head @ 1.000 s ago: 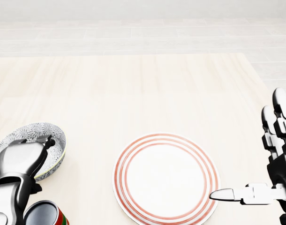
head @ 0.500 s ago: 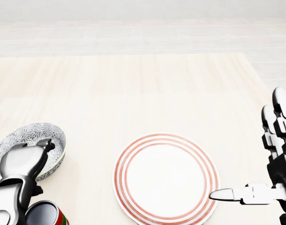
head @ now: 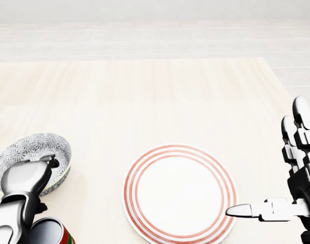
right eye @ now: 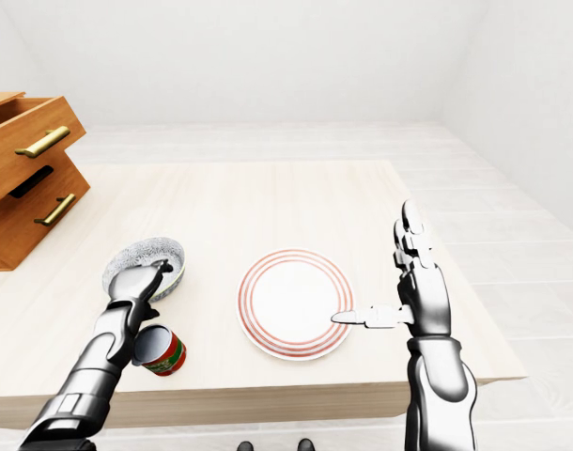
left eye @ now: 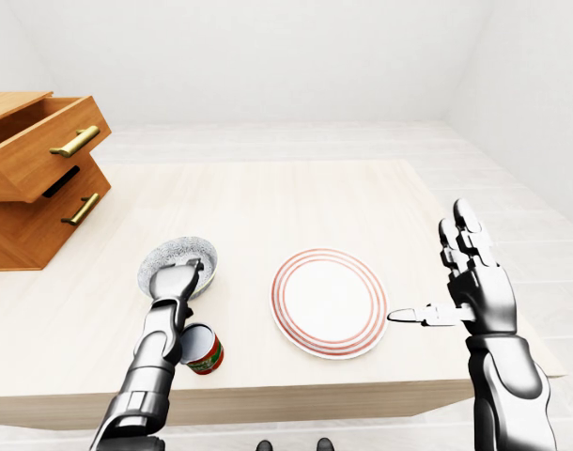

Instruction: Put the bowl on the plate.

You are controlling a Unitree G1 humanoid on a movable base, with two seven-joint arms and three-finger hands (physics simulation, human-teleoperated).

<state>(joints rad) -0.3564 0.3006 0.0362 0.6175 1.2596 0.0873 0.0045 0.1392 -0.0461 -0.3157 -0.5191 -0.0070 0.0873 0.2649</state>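
Pale wooden table [head: 145, 101] carries the patterned bowl [head: 35, 145] at the head view's lower left, mouth up, round with no long axis. Over its near rim lies the left hand [head: 25, 178], grip unclear. Well apart to the right sits the red-ringed plate [head: 180, 193]; beyond it the right hand [head: 297, 193] is spread wide, holding nothing.

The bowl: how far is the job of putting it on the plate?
Nothing is done yet: in the head view the bowl stands on the table left of the bare plate, apart from it. In hand: the left hand is at the bowl's lower rim, one finger over it; a firm grip cannot be confirmed. Left: lifting, carrying rightward, setting down. The right hand is open beside the plate.
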